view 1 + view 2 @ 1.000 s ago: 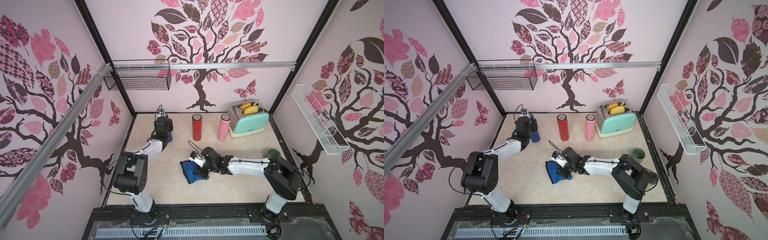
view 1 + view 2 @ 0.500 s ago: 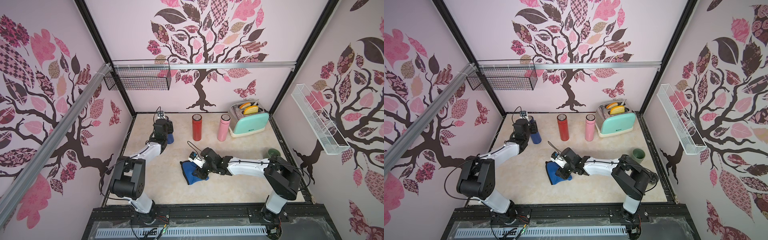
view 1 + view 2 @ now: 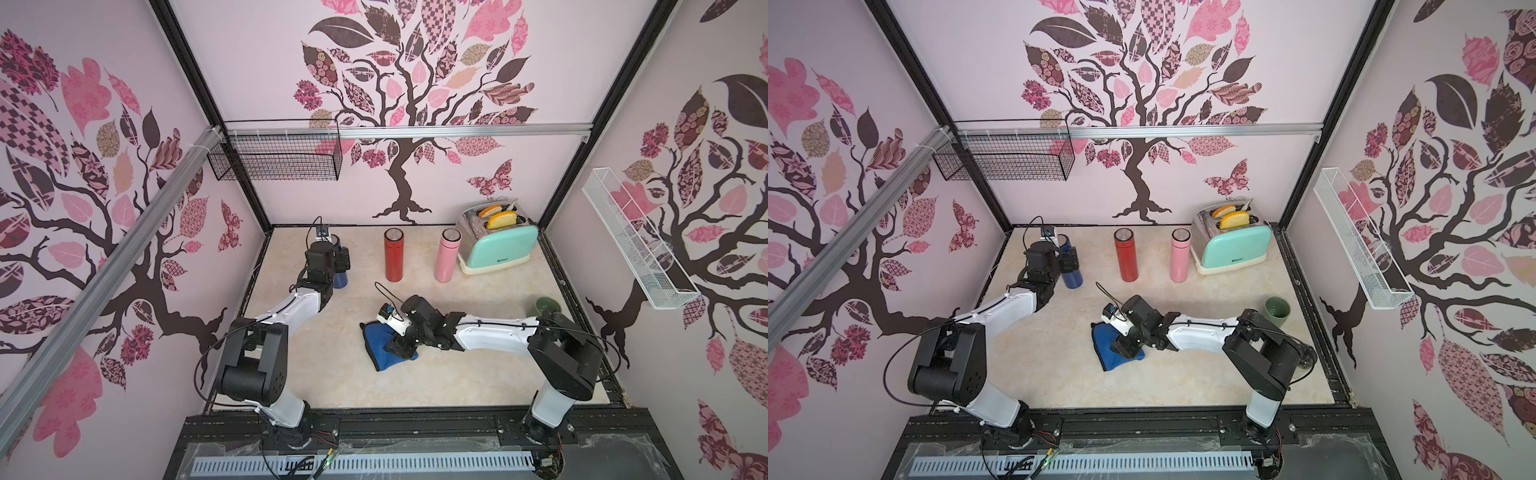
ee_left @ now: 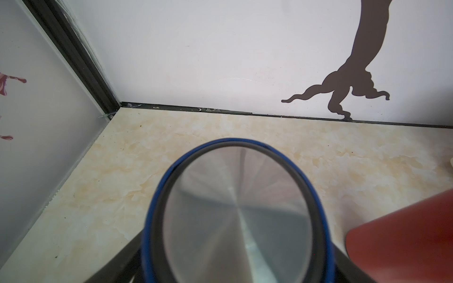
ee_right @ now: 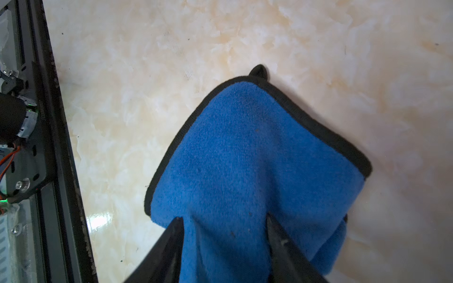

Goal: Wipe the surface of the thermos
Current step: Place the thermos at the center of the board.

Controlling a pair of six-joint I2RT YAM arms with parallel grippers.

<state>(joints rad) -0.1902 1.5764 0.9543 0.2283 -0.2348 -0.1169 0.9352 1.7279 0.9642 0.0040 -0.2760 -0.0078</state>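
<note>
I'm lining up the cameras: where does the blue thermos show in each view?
Both top views: blue thermos back left, upright.
Left wrist: its steel lid, close up in the foreground.
Right wrist: not in it.
Shared landmark: red thermos beside it, absent only from right wrist.

We look down on the whole cell from high above the worktop's [image 3: 332, 382] front edge. Both top views sit side by side, face the back wall [image 3: 540, 178], and share nearly everything, from the toaster [image 3: 496, 249] in the back right corner to the black front rail [image 3: 415, 428]. Our left wrist view hangs very close over the steel lid of the blue thermos [image 4: 235, 215], facing the worktop's back left corner, with a red thermos [image 4: 404, 240] cutting its margin. Our right wrist view points steeply down, close above the blue cloth [image 5: 257, 171] mid-worktop, catching that front rail at one side. Both top views also hold both thermoses and the cloth.
</note>
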